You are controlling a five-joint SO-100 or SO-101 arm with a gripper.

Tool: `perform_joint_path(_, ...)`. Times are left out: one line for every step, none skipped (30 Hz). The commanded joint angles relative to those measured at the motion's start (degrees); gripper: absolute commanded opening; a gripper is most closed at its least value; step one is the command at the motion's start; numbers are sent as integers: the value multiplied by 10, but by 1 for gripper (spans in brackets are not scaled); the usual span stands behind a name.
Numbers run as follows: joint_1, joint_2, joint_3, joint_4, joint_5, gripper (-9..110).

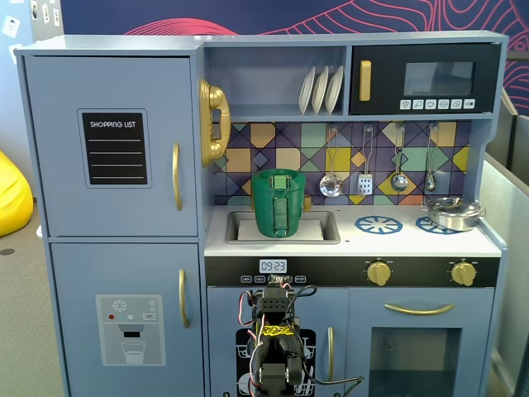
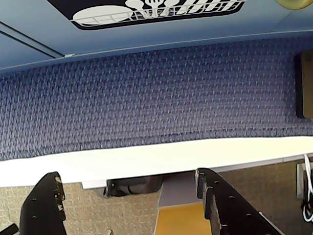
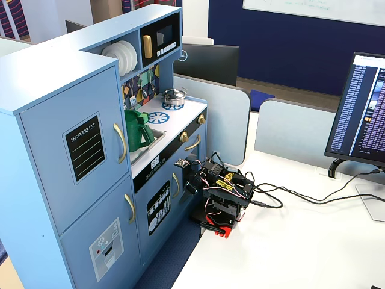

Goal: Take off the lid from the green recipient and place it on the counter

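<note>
The hand (image 2: 129, 205) is hanging wide and empty below the surface (image 1: 364, 240), needing to rise squarely over the lid (image 1: 278, 174) capping the green recipient (image 1: 278, 207).

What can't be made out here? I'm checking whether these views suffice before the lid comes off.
- The lid: in a fixed view its top shows only at a slant.
- The green recipient: in a fixed view the fridge side hides part of it.
- The tool: the wrist view's bottom edge cuts its fingers; it faces carpet, with no lid in view.
</note>
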Motion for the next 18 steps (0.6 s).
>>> perform_joint_path(43, -3, 10, 98, 18, 0)
perform_joint_path(43, -3, 10, 98, 14, 0)
perform_joint_path(43, -3, 10, 98, 11, 0)
perform_joint_path(44, -3, 10, 98, 8, 0)
perform_joint_path(44, -3, 10, 98, 7, 0)
perform_joint_path(45, -3, 10, 98, 7, 0)
perform_joint_path(45, -3, 10, 98, 7, 0)
perform_joint_path(45, -3, 10, 98, 6, 0)
perform_joint_path(45, -3, 10, 98, 6, 0)
perform_joint_path(45, -3, 10, 98, 6, 0)
perform_joint_path(45, -3, 10, 98, 3, 0)
perform_joint_path(44, -3, 10, 98, 3, 0)
perform_joint_path(47, -3, 10, 98, 2, 0)
perform_joint_path(54, -4, 9, 90, -9, 0)
perform_joint_path(66, -4, 6, 62, -9, 0)
perform_joint_path(80, -4, -6, 25, -5, 0)
perform_joint_path(87, -4, -30, -12, 0, 0)
perform_joint_path(88, -12, -62, -58, 2, 0)
